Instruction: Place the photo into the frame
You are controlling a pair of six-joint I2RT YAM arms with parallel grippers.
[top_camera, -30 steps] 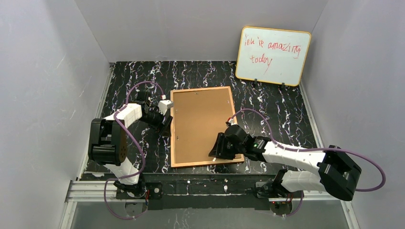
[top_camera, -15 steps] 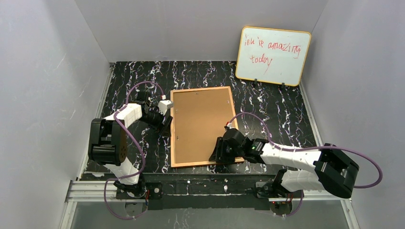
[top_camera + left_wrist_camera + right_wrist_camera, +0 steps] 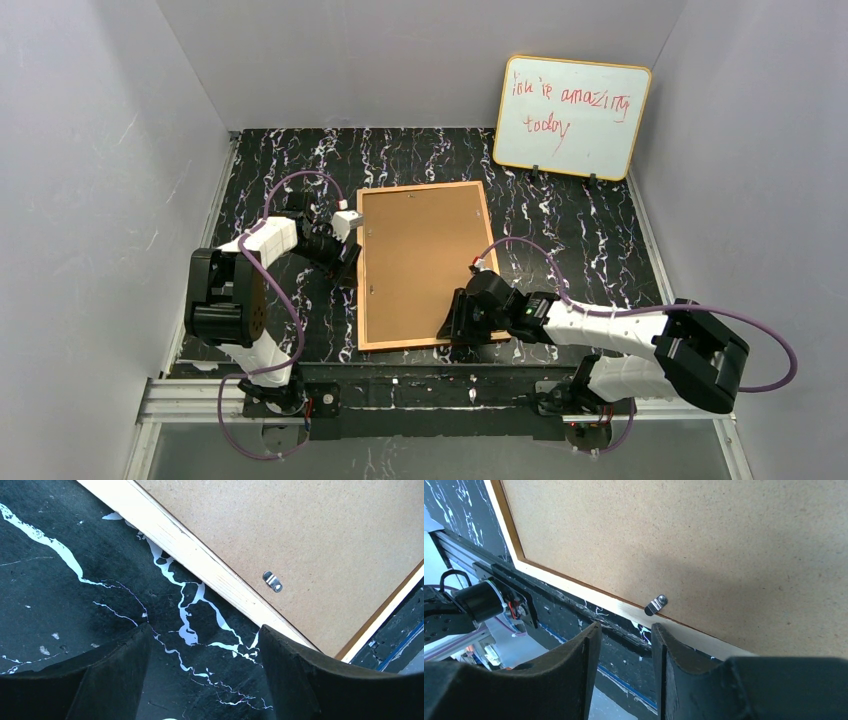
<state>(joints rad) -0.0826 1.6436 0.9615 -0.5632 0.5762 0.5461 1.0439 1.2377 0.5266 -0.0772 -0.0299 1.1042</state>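
Wooden frame (image 3: 420, 262) lying back-board up mid-table, an arm at each side.
The left gripper (image 3: 202, 632) hangs wide open and empty over the black marbled table (image 3: 75, 595), just beside the frame's left edge. The right gripper (image 3: 625, 630), roughly half open and holding nothing, sits at the frame's near edge by a metal clip (image 3: 655, 605).

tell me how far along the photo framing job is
Done: the frame lies face down, backing board in; no photo shows, so it may be inside. In hand: the right gripper, open, sits at a near-edge clip; the left gripper hovers open. Left: likely securing clips.
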